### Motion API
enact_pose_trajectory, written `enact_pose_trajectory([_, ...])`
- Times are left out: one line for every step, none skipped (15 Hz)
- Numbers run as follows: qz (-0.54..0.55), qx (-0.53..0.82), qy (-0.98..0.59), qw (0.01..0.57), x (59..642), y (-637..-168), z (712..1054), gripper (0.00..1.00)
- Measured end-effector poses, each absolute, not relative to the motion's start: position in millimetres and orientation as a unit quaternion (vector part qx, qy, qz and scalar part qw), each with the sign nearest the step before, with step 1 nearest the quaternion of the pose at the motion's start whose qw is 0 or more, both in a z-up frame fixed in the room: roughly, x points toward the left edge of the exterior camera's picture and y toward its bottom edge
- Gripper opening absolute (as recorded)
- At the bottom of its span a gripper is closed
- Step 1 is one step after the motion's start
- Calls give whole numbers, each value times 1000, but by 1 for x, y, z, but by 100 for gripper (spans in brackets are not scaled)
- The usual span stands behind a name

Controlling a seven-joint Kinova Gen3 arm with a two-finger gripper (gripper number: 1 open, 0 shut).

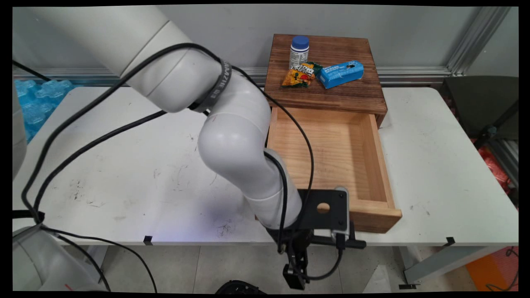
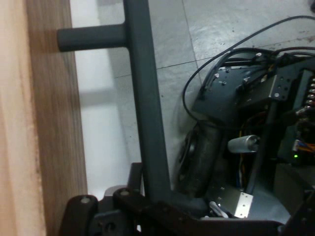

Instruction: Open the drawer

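Hangs below the table's near edge: black two-finger gripper (image 2: 147, 206), open at the dark grey bar handle (image 2: 145, 103) of the pulled-out light wooden drawer (image 1: 331, 153). Bends down over the white table (image 1: 136, 182), wrist at the drawer front.

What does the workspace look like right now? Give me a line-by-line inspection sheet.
Surface: white table, scuffed.
Job's things: wooden cabinet at the far edge; its drawer is pulled out, with nothing seen inside.
Clutter: on the cabinet top, a blue-capped bottle, a snack packet and a blue box.
Grippers: gripper below the table's near edge, at the drawer's handle.
Cables: black cables hang from the arm; one crosses the drawer's left side.
Surroundings: grey wall; blue plastic wrap at far left.
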State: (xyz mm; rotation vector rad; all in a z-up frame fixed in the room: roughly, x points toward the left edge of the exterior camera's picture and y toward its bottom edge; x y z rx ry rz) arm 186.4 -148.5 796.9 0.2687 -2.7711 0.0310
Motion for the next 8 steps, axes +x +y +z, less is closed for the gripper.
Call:
enact_pose_trajectory([10, 94, -979, 179, 186, -145, 798, 100])
enact_pose_trajectory([9, 93, -979, 180, 185, -142, 799, 100])
enact_pose_trajectory([8, 92, -979, 181, 184, -140, 800, 100])
enact_pose_trajectory([8, 91, -979, 182, 184, -138, 801, 100])
enact_pose_trajectory([8, 91, -979, 183, 183, -136, 802, 100])
enact_pose_trajectory([8, 90, -979, 184, 183, -134, 803, 100])
enact_pose_trajectory([8, 90, -979, 185, 182, -133, 804, 100])
enact_pose_trajectory([8, 90, -979, 185, 182, -132, 805, 100])
